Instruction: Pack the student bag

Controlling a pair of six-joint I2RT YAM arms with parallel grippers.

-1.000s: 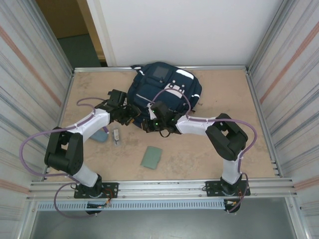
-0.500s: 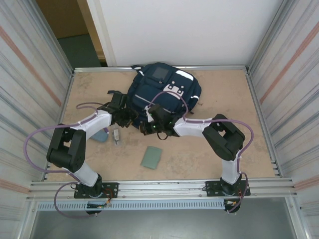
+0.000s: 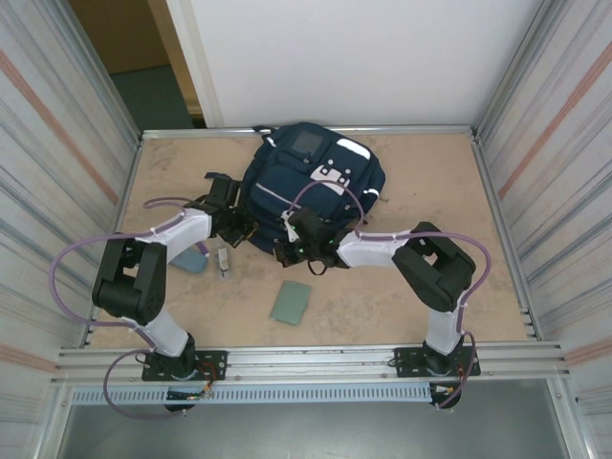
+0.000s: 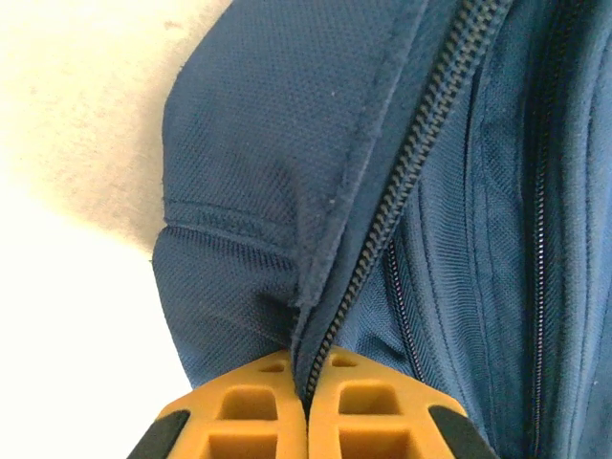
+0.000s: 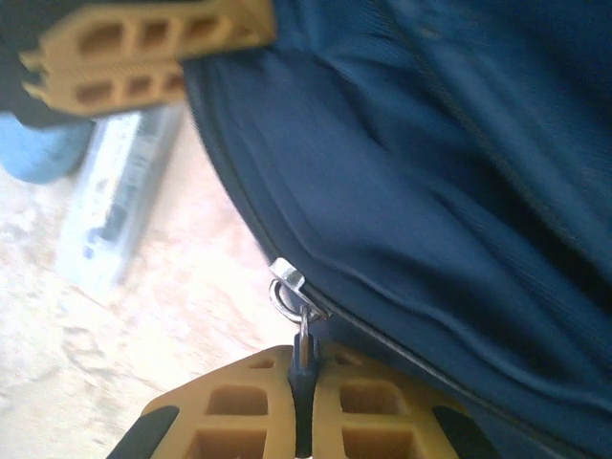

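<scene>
Both grippers pinched onto the navy-blue fabric student bag (image 3: 311,182).
Left gripper (image 4: 306,406) clamps a fabric seam (image 4: 320,263) beside the dark zipper (image 4: 385,239); right gripper (image 5: 301,406) clamps the small silver metal zipper pull (image 5: 300,335), the bag lying directly ahead of both.

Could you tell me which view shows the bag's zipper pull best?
Right wrist: the zipper pull is close up, pinched by the right gripper. Left wrist shows zipper teeth; from above it is too small.
</scene>
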